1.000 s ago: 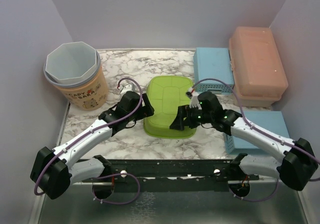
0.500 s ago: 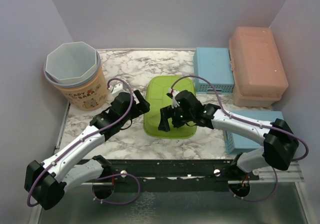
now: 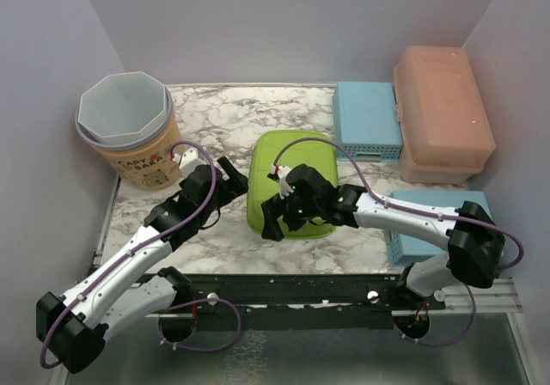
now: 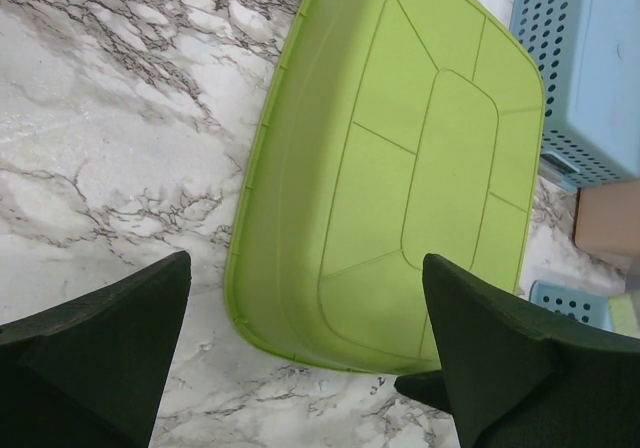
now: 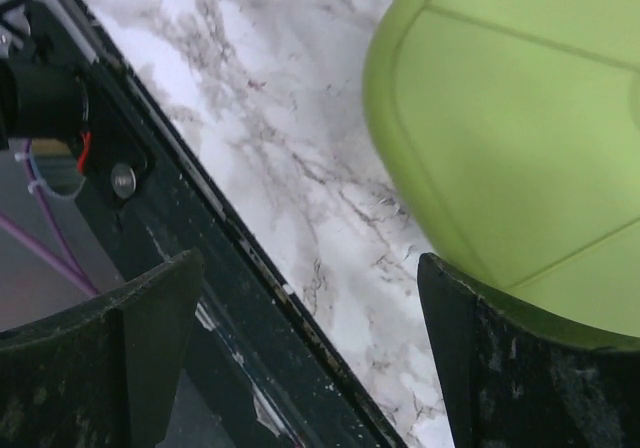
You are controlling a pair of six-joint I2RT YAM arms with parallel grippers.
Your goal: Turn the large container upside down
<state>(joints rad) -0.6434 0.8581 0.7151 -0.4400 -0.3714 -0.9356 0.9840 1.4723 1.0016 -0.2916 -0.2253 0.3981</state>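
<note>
The large green container (image 3: 299, 149) lay on the marble table (image 3: 215, 110) with its ribbed base facing up and its rim on the surface. It sat just beyond and to the right of the left gripper (image 3: 234, 181) and directly under the right gripper (image 3: 277, 216).

Both grippers were spread wide and held nothing. In the left wrist view, the container (image 4: 400, 168) filled the gap ahead of the two dark fingers, and neither finger touched it. In the right wrist view, one finger hung over the container's near corner (image 5: 520, 118). Whether it touched the plastic could not be told.

Over the last second the right arm had shifted a little to the left above the container's top, toward the near left corner. The left arm had drawn back a little, away from the container's side. The container itself had not moved.

With the base already uppermost and both grippers empty, the flip seemed to be finished. The right arm seemed to be moving in to push the container back rather than setting up another grasp.
</note>
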